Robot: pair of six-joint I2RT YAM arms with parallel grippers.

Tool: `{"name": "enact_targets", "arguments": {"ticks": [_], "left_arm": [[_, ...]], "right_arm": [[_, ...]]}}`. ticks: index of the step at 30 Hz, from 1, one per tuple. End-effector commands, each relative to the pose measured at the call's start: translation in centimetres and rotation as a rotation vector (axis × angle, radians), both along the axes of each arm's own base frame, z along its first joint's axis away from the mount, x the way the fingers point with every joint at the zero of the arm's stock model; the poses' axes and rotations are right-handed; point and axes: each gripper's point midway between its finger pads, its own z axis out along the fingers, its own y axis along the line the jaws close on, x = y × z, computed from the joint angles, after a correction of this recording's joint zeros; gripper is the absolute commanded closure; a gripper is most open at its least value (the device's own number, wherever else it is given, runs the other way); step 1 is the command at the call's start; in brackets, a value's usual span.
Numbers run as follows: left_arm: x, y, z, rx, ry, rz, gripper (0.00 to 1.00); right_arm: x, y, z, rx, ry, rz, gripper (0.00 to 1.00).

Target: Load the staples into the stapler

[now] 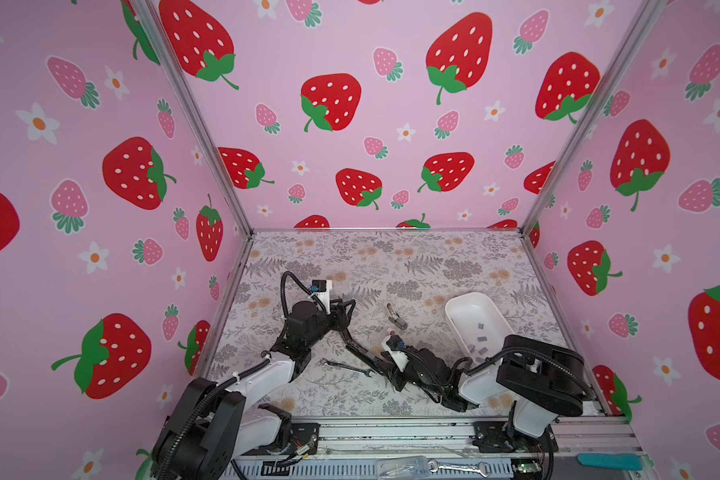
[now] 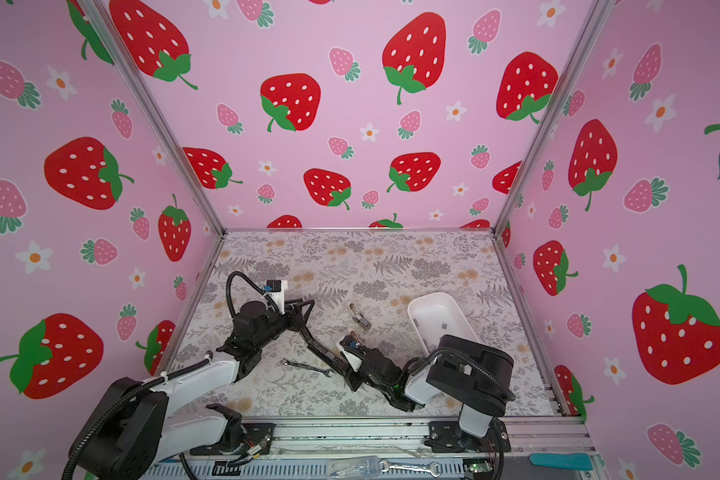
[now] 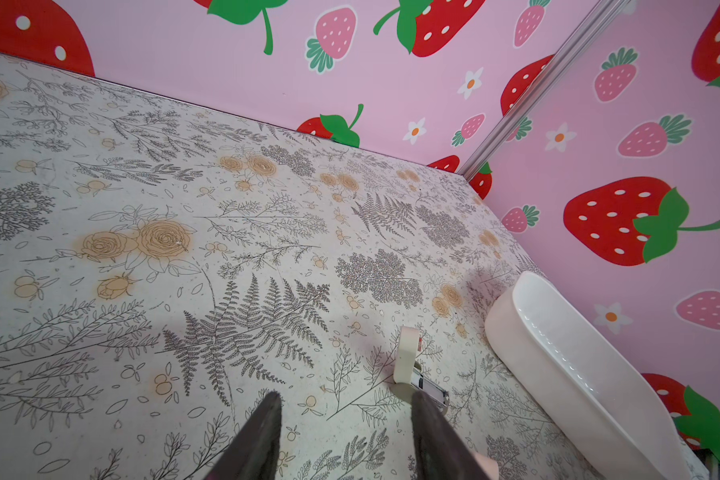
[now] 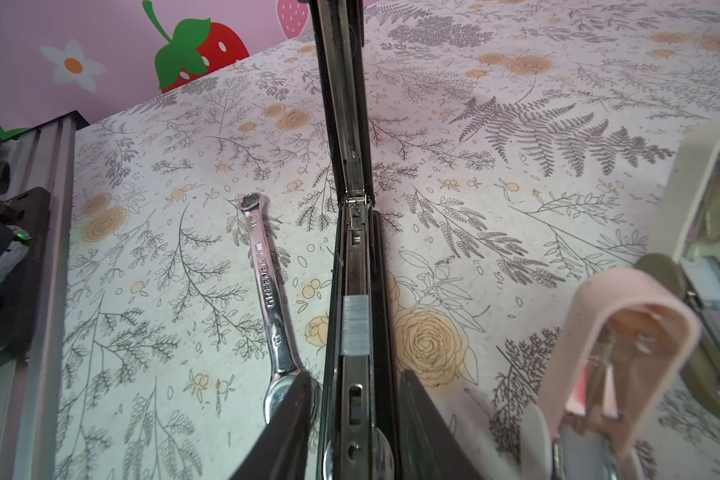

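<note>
The black stapler [image 4: 356, 257] lies open on the floral table, in both top views [image 1: 360, 353] [image 2: 319, 349]. Its lid [image 4: 341, 83] rises from the hinge toward my left gripper [image 1: 348, 307]. One grey strip of staples [image 4: 356, 328] sits in the silver channel. My right gripper [image 4: 355, 376] stands open, its fingers on either side of the stapler's base just behind that strip. In the left wrist view my left gripper [image 3: 346, 399] is open, with only table between its fingertips. Whether it touches the lid is hidden. More staples [image 1: 481, 338] lie in the white tray [image 1: 462, 307].
A silver wrench [image 4: 267, 282] lies on the table beside the stapler [image 1: 346, 366]. On the stapler's other side are a small beige stapler [image 1: 395, 316] and a small pink one [image 4: 624, 332]. Pink walls close in three sides. Another wrench [image 1: 458, 466] rests on the front rail.
</note>
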Motion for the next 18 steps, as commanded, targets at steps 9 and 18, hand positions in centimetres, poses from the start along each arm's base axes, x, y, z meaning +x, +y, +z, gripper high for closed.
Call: {"name": "enact_targets", "arguments": {"ticks": [9, 18], "left_arm": [[-0.4, -0.1, 0.8, 0.007, -0.039, -0.003, 0.47], [-0.6, -0.1, 1.0, 0.008, -0.047, -0.006, 0.47]], "right_arm": [[0.0, -0.4, -1.0, -0.017, 0.010, -0.022, 0.62], [-0.1, -0.8, -1.4, -0.019, 0.018, -0.025, 0.62]]}}
